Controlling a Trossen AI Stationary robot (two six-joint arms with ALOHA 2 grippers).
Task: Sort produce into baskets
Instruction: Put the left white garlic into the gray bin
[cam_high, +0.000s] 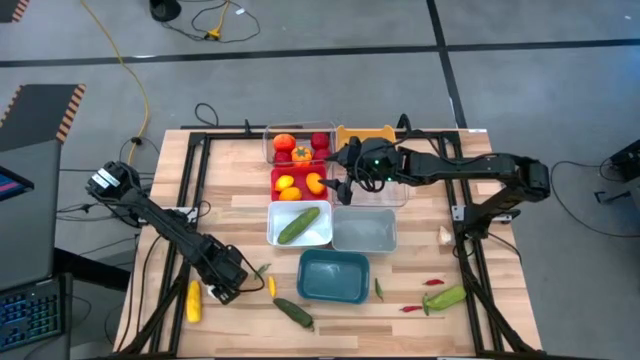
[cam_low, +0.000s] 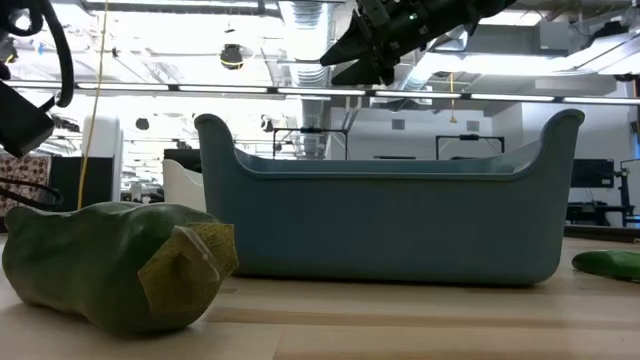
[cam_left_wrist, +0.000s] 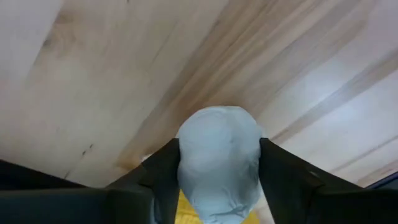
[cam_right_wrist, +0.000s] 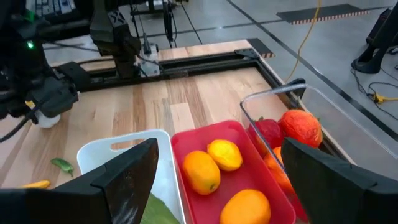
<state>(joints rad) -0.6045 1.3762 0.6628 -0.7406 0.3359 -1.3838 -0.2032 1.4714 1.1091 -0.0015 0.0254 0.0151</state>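
Finding: the left gripper (cam_left_wrist: 219, 149) is at the front-left of the worktop (cam_high: 230, 215), its fingers pressed against both flanks of a garlic (cam_left_wrist: 217, 171) at its widest girth. By appearance it is clamped. The garlic sits just beside the corn (cam_high: 192, 300).

Handling, judged: the garlic is a light, hollow toy with a smooth rounded shell, and it is liable to squirt out if pinched above or below the girth. A grip across the middle, as here, is the sound one.

The right gripper (cam_high: 340, 185) hangs over the red basket (cam_right_wrist: 249, 180) with its fingers wide apart and nothing between them.

Count:
- Baskets: six plainly seen (a seventh, clear, seems to lie under the right arm).
- Red basket: three orange-yellow fruits.
- Clear basket (cam_high: 290, 145): about four tomatoes.
- White basket (cam_high: 298, 238): one cucumber.
- Loose on the worktop: one green cucumber, one green pepper, two red chilies, one corn, a second garlic (cam_high: 445, 235) at the right edge, and a few small green and yellow bits too small to name.
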